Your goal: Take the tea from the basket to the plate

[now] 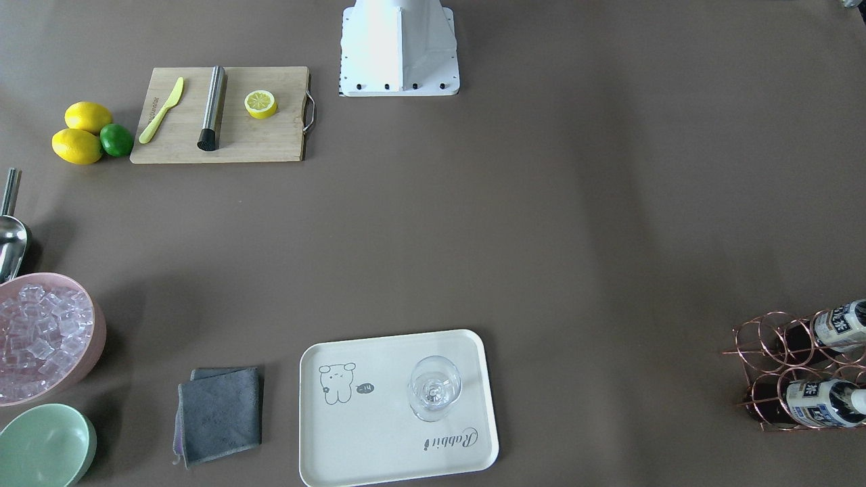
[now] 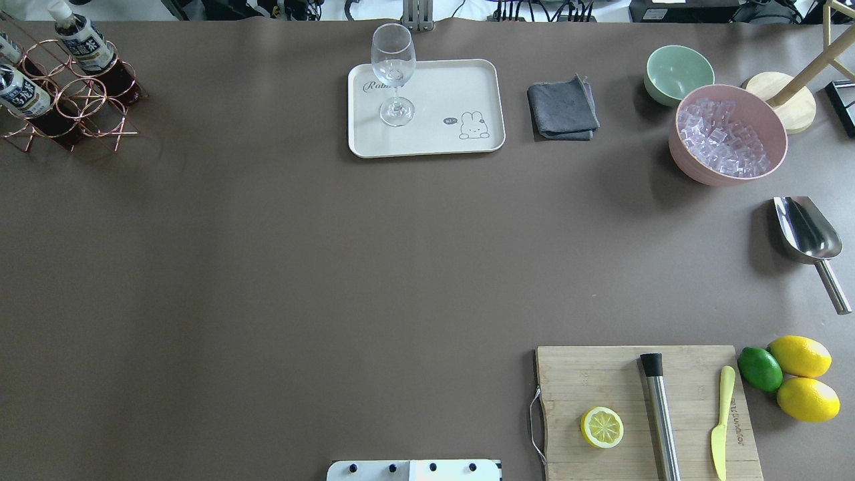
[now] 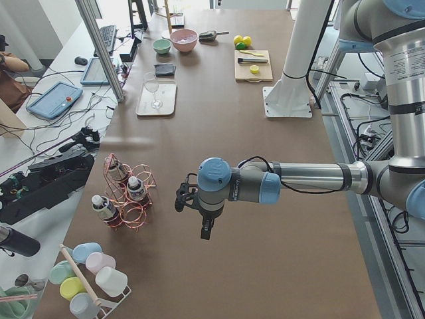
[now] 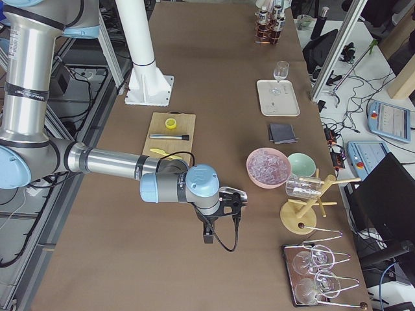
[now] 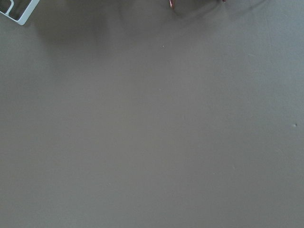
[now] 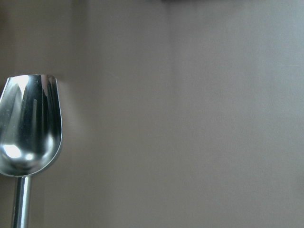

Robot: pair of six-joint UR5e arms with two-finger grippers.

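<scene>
1. The tea (image 2: pixel 85 48) stands as capped bottles of dark drink in the ring cells of the basket (image 2: pixel 79 99); the exterior left view shows three of them
2. The basket sits at the far left corner of the bench (image 2: pixel 267 267), well apart from the plate (image 2: pixel 461 87)
3. The plate lies at the middle of the bench's far edge and carries only an upright wineglass (image 2: pixel 394 73)
4. The left fingers (image 3: pixel 206 229) hang over bare bench near the basket, touching nothing; whether they are spread or pressed together cannot be told
5. The right fingers (image 4: pixel 207 234) hang above the bench close to a steel scoop (image 2: pixel 805 230), and their state cannot be told either
6. Beside the plate lie a folded grey cloth (image 2: pixel 562 110), a green bowl (image 2: pixel 678 72) and a pink bowl of ice (image 2: pixel 775 127)
7. A cutting board (image 2: pixel 601 381) near the robot holds a lemon half (image 2: pixel 602 427), a steel rod (image 2: pixel 660 414) and a yellow knife (image 2: pixel 721 421)
</scene>
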